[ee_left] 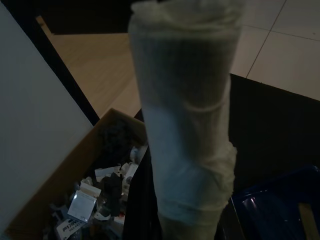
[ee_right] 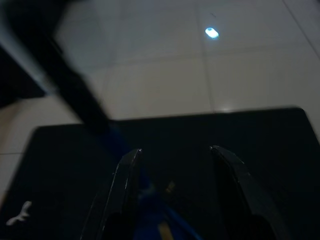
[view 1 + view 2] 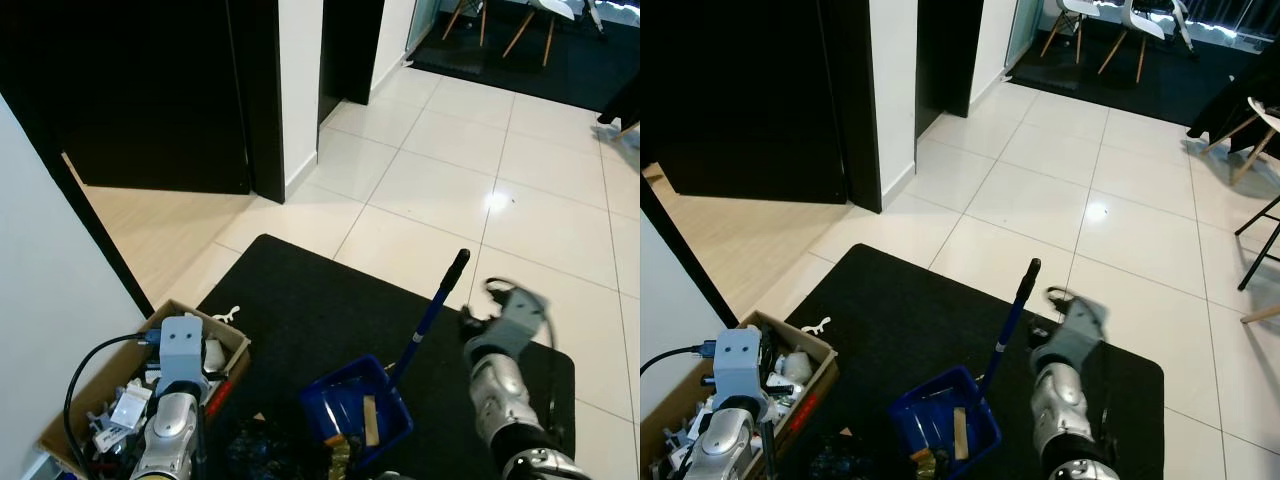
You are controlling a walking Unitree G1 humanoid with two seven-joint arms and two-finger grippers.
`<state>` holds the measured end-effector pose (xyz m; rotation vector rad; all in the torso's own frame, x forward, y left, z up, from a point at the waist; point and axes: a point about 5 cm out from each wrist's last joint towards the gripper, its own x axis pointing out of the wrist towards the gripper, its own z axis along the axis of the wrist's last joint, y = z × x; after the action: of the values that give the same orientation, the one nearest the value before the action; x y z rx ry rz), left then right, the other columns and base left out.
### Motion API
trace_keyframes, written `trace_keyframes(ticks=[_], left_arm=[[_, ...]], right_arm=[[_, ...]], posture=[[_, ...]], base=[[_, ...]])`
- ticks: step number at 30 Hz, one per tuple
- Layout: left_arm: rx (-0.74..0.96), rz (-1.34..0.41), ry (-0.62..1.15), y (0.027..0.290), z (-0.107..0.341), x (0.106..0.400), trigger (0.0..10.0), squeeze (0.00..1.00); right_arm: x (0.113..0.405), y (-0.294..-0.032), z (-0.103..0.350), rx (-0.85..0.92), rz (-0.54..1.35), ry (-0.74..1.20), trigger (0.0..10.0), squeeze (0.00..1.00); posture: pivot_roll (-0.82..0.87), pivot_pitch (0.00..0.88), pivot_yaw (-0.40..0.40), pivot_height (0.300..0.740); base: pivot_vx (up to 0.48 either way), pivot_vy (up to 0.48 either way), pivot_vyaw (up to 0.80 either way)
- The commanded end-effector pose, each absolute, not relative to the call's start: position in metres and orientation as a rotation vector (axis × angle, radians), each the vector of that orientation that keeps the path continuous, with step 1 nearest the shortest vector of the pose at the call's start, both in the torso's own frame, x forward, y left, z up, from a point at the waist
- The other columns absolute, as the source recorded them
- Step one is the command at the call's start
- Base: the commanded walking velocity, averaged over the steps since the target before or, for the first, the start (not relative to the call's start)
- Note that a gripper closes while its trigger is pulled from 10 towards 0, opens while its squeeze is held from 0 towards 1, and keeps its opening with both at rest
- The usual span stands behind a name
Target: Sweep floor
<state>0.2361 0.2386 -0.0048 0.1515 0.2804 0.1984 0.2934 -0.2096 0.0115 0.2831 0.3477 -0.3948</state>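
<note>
A blue dustpan (image 3: 358, 410) sits on the black mat (image 3: 320, 320) at the lower centre of the head view, its long handle (image 3: 432, 308) rising toward the tiled floor (image 3: 480, 180). The right gripper (image 2: 175, 172) hangs over the mat just beside the handle, fingers (image 2: 125, 175) spread wide and holding nothing. At lower left, the left arm (image 3: 175, 400) sits beside a cardboard box (image 3: 70, 420); a pale wrapped pole (image 1: 185, 115) crosses the left wrist view, and whether that gripper grips it cannot be told.

Left arm (image 3: 170, 420) low at lower left of frame, wrist pointing forward. Right arm (image 3: 500, 385) at lower right, bent, wrist blurry. Right end effector (image 2: 175, 165) has two black fingers (image 2: 125, 180) spread apart, nothing between them.
</note>
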Motion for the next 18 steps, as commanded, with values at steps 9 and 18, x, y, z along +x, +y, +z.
trace_keyframes(ticks=[9, 18], left_arm=[[0.133, 0.235, 0.328, 0.246, -0.011, 0.222, 10.0, 0.00], [0.130, 0.263, 0.302, 0.254, -0.003, 0.217, 10.0, 0.00]], right_arm=[[0.311, -0.235, 0.029, 0.180, -0.315, 0.384, 10.0, 0.00], [0.329, -0.225, 0.045, -0.066, -0.053, 0.426, 10.0, 0.00]], posture=[[0.23, 0.020, -0.043, 0.740], [0.24, 0.084, -0.049, 0.740]], base=[[0.000, 0.000, 0.00], [0.000, 0.000, 0.00]])
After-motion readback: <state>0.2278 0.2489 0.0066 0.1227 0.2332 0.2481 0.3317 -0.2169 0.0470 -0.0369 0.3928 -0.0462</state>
